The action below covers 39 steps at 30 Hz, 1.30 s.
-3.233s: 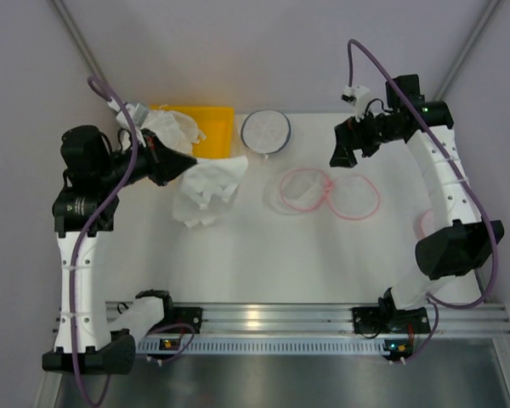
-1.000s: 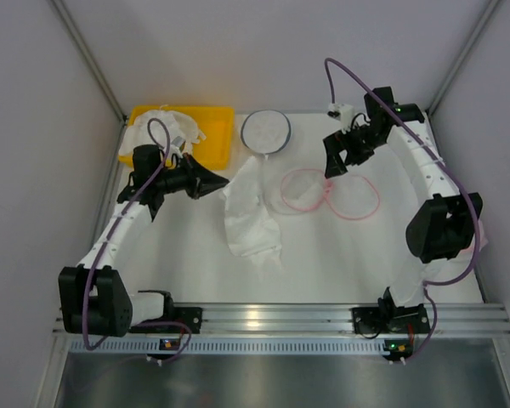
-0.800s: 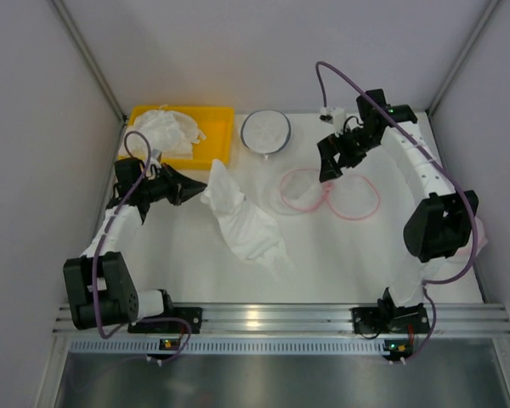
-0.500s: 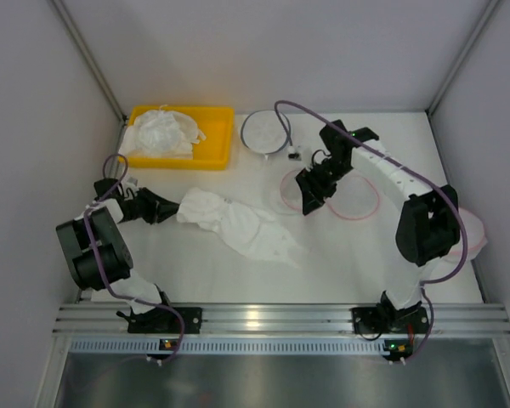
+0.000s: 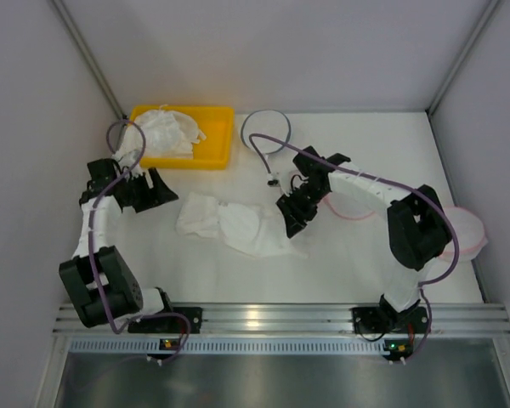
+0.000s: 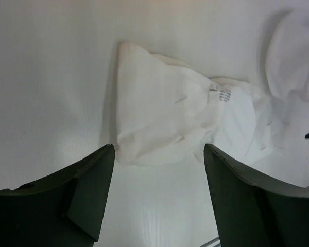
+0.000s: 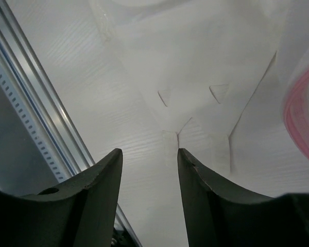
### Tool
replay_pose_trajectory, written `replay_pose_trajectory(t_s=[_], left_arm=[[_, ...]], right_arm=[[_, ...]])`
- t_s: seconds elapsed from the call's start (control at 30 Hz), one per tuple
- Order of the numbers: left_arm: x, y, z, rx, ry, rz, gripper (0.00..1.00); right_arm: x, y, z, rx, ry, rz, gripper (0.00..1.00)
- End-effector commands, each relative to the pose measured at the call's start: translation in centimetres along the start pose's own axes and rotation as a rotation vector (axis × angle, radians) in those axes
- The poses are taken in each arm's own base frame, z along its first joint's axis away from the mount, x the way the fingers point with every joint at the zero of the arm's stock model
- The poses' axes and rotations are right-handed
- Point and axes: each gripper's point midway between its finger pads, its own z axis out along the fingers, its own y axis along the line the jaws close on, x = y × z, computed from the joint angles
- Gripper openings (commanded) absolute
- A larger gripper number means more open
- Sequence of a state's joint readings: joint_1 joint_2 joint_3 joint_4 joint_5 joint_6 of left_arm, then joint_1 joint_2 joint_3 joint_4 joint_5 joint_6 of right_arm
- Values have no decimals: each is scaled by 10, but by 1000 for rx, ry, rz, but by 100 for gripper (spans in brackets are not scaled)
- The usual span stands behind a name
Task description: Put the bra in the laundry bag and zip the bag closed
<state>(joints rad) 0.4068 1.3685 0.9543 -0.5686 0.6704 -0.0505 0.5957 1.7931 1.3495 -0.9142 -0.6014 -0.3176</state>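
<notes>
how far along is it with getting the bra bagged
Done: the bra lies spread on the table, with the open left claw clear of it. In hand: the open right claw hangs over the bra's right end, gripping nothing. Left: the bra is outside the bag, whose pink rim shows beside it; it needs putting in, then zipping.

Robotics lab test cell. Evidence: white worktop (image 5: 195, 272) boxed in by plain grey panels (image 5: 34, 127) on slim metal corner posts (image 5: 86, 55). Slotted aluminium rail (image 5: 263, 319) along near edge carries bolted bases of left arm (image 5: 98, 225) and right arm (image 5: 365, 183), both white and black. Left hand (image 6: 158, 149) and right hand (image 7: 149, 152) each show two dark fingers to own wrist camera. Yellow tray (image 5: 195, 161) of plastic at far left corner of worktop.
</notes>
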Motion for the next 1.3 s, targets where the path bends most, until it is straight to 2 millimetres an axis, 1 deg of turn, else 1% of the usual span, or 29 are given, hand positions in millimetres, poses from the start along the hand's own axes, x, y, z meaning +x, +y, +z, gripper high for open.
replay_pose_trajectory(t_s=[0.0,0.03,0.1,0.13,0.2,0.23,0.27,0.3,0.37,0.43,0.5,0.57,0.6,0.63,0.67,0.73,0.8,0.83,0.87,0.9,0.93,0.97,1.0,1.07,1.1,1.17,1.2,1.27], left_arm=[[24,-24,7,7,80,278,75],[34,-37,15,31,111,322,73],[41,-47,24,44,132,332,71],[45,-54,33,58,144,346,69],[47,-56,43,52,153,324,68],[45,-60,49,60,142,335,67],[44,-61,52,61,142,313,67],[44,-60,56,61,150,306,67],[38,-61,58,54,143,283,68],[35,-59,60,41,141,276,69],[30,-61,58,42,128,277,70],[25,-65,56,48,116,271,71],[23,-67,55,51,110,271,72],[19,-69,54,51,98,265,72],[18,-69,54,51,97,261,72],[13,-71,52,56,86,252,73],[9,-72,52,60,79,244,73],[4,-73,50,65,67,242,73],[1,-72,49,61,62,240,73],[-2,-70,47,57,51,238,73],[-6,-70,46,54,40,242,72],[-9,-69,45,48,32,239,73],[-14,-66,43,42,19,237,73],[-17,-64,41,39,12,230,72],[-20,-60,40,33,6,221,72],[-23,-58,37,32,1,218,72],[-27,-56,34,30,-11,215,72],[-29,-54,31,35,-16,227,72]], right_arm=[[-10,-9,3,63,-52,-1,48],[-9,-12,-1,94,-53,-5,48],[-1,-15,-2,124,-40,2,49],[5,-18,-4,151,-31,1,51],[10,-24,-5,198,-23,8,55],[16,-28,-5,224,-9,14,55],[21,-30,-3,230,3,25,56],[23,-32,-2,239,11,31,58],[32,-37,4,265,49,16,63],[35,-37,12,282,78,-15,69],[35,-38,18,305,89,-44,72],[36,-41,25,364,112,-111,75],[38,-46,28,404,128,-130,76],[39,-44,35,415,141,-167,77],[41,-44,38,426,156,-184,77],[49,-45,48,454,212,-225,78],[57,-46,54,459,247,-238,77],[65,-45,58,452,277,-248,70],[69,-45,61,448,288,-254,65],[71,-45,61,448,292,-258,51],[79,-45,62,449,310,-269,44],[81,-46,61,452,315,-273,37],[82,-46,59,462,317,-282,21],[87,-47,56,463,330,-299,3],[87,-43,51,456,326,-307,0],[90,-36,44,431,317,-323,0],[85,-25,36,409,275,-340,0],[85,-16,24,386,243,-364,0]])
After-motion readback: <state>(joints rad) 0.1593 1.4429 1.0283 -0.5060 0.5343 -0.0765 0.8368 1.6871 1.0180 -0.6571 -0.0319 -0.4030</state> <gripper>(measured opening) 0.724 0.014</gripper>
